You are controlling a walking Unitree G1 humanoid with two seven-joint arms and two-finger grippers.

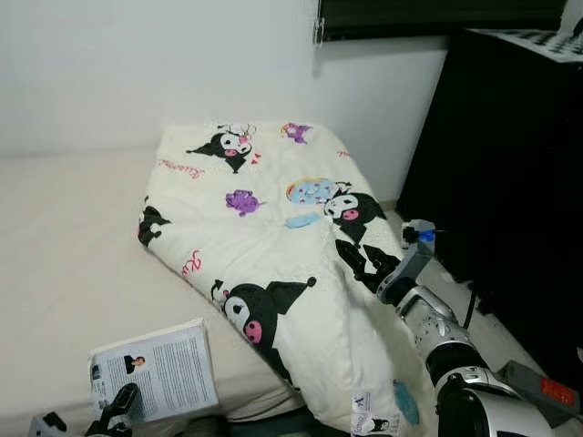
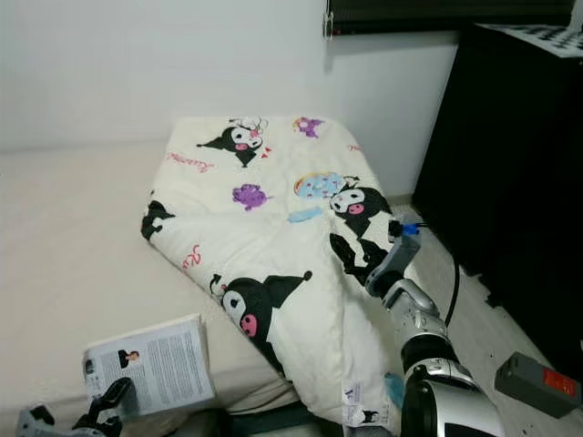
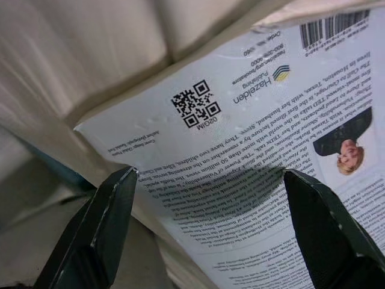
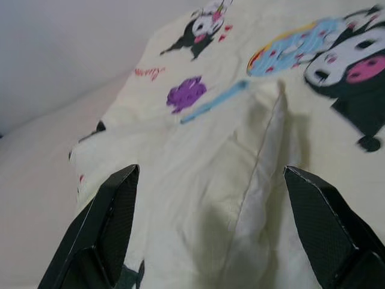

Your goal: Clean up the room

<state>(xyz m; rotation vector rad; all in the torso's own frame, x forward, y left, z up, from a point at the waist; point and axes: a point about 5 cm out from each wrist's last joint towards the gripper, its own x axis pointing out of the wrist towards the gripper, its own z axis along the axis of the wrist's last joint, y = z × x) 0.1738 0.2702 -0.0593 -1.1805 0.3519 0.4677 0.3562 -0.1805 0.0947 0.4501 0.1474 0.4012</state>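
Observation:
A cream comforter (image 1: 273,237) printed with black cartoon figures lies folded across the right half of the bed (image 1: 64,246), its corner hanging over the front edge. A white book (image 1: 155,369) lies back cover up at the bed's front left edge. My left gripper (image 3: 210,172) is open just above the front left part of the book, whose printed cover (image 3: 252,150) spans the gap between the fingers. My right gripper (image 4: 211,168) is open at the comforter's right side. A raised fold of the fabric (image 4: 258,174) lies between its fingers.
A tall black cabinet (image 1: 510,164) stands to the right of the bed, with a narrow strip of floor between. A grey box with an orange label (image 1: 542,387) lies on that floor. White wall runs behind the bed, under a dark window blind (image 1: 437,18).

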